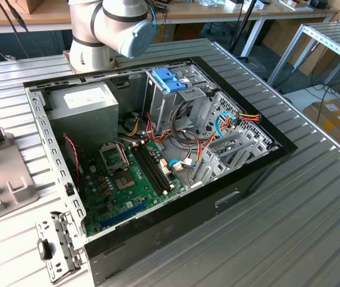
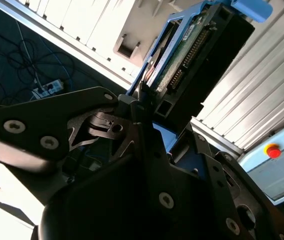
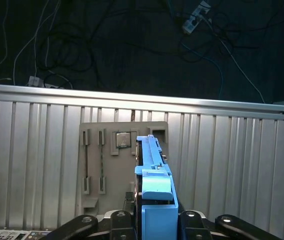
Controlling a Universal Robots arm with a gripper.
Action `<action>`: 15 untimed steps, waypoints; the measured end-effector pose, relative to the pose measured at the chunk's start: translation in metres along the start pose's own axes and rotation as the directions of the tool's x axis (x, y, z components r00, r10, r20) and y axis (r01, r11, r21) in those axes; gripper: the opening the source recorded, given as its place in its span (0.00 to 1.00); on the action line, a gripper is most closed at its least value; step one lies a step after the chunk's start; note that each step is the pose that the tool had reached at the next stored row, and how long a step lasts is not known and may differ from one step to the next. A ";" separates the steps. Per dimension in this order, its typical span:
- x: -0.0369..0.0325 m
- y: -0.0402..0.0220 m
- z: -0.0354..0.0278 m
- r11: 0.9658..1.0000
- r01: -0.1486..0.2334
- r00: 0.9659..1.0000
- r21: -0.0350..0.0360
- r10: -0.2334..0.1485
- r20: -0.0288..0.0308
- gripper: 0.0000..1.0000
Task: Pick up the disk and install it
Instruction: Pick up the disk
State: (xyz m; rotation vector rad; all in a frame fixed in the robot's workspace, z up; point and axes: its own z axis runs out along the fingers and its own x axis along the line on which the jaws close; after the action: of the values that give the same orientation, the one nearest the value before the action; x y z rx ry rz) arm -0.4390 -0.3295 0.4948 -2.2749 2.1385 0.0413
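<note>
the ribbed metal surface [image 1: 313, 197] carries an open computer case [image 1: 158, 149] and, just beside it toward the exterior view's left, a grey fixture [image 1: 2, 173]. the step in hand looks like carrying the disk clear of that fixture. to do it well, the grip should sit square on the light-blue rails so the flat body cannot twist, and the lift should run straight away from the fixture's slots so that nothing catches. the thin part should also be held edge-on and steady, because a tilted disk held by plastic rails could slip. the arm's thick joint [image 1: 110, 27] stands beyond the fixture, at the case's back edge. the wrist seems aimed down at the surface, since the first wrist view looks straight onto the fixture. the disk [image 3: 154, 175] hangs over the fixture in the first wrist view, seemingly lifted off it. in the second wrist view its green board and connector edge face the camera. the claw [image 3: 154, 222] is pinching the disk by its lower end, its dark linkages drawn in on either side.
</note>
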 end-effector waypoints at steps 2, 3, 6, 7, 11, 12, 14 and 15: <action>0.0022 -0.0008 -0.0001 1.000 0.000 1.000 0.000 0.000 0.000 0.37; 0.0035 -0.0012 -0.0001 1.000 0.000 1.000 0.000 0.000 0.000 0.37; 0.0063 -0.0021 -0.0002 1.000 0.000 1.000 0.000 0.000 0.000 0.37; 0.0073 -0.0023 -0.0002 1.000 0.000 1.000 0.000 0.000 0.000 0.37; 0.0111 -0.0031 -0.0003 1.000 0.000 1.000 0.000 0.000 0.000 0.37; 0.0120 -0.0033 -0.0003 1.000 0.000 1.000 0.000 0.000 0.000 0.37; 0.0229 -0.0062 -0.0007 1.000 0.000 1.000 0.000 0.000 0.000 0.37; 0.0301 -0.0082 -0.0009 1.000 0.000 1.000 0.000 0.000 0.000 0.37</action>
State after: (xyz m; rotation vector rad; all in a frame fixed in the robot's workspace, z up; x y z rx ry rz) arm -0.4290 -0.3590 0.4947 -2.2749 2.1386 0.0413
